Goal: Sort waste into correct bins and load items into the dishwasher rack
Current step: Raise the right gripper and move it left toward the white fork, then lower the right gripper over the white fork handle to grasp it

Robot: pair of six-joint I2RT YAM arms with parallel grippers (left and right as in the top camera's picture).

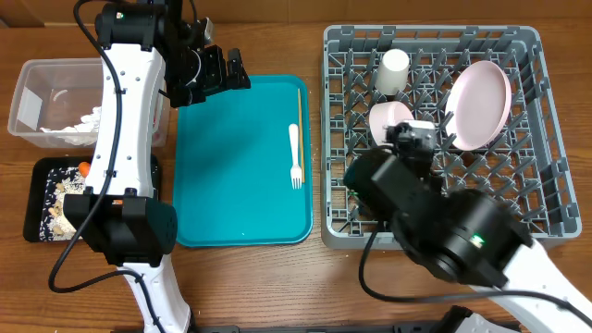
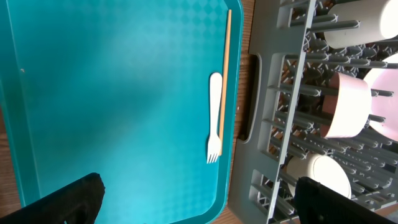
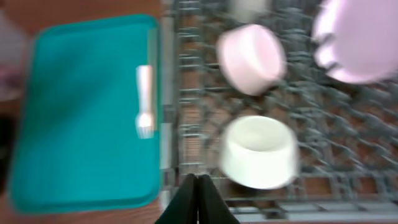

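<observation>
Dishwasher rack point(image 1: 335, 139): square grey plastic crate, lattice floor, upright pegs; sitting at the right.
Small white cup point(image 1: 393, 71): smooth cylinder, standing among the pegs near the rack's rear rim.
Pale-pink plate point(image 1: 479, 104): round, glossy, leaning on edge at the rack's right rear.
Pale-pink bowl point(image 1: 388, 117): round, tilting between pegs just in front of the cup.
White bowl point(image 3: 258, 152): round, smooth, resting in the rack in front of the pink bowl; showing blurred.
Teal tray point(image 1: 231, 185): smooth rounded rectangle, lying just left of the rack.
White plastic fork point(image 1: 296, 154): lying flat by the teal tray's right edge, tines pointing frontward.
Wooden chopstick point(image 1: 300, 106): thin, straight, lying along that same edge, beside the fork's handle.
Clear plastic tub point(image 1: 28, 92): rectangular, sitting at far left, containing the crumpled white napkin point(image 1: 83, 125).
Black tray point(image 1: 37, 227): shallow, lying in front of the tub, carrying beige scraps with rice grains point(image 1: 63, 199) and a small orange carrot point(image 1: 83, 167).
Left gripper point(image 1: 227, 79): black fingers spreading to their widest, gripping nothing — hovering over the teal tray's rear left corner.
Right gripper point(image 3: 198, 186): dark fingers pressing together into a narrow wedge, clasping nothing — hanging over the rack's front, near the white bowl.
</observation>
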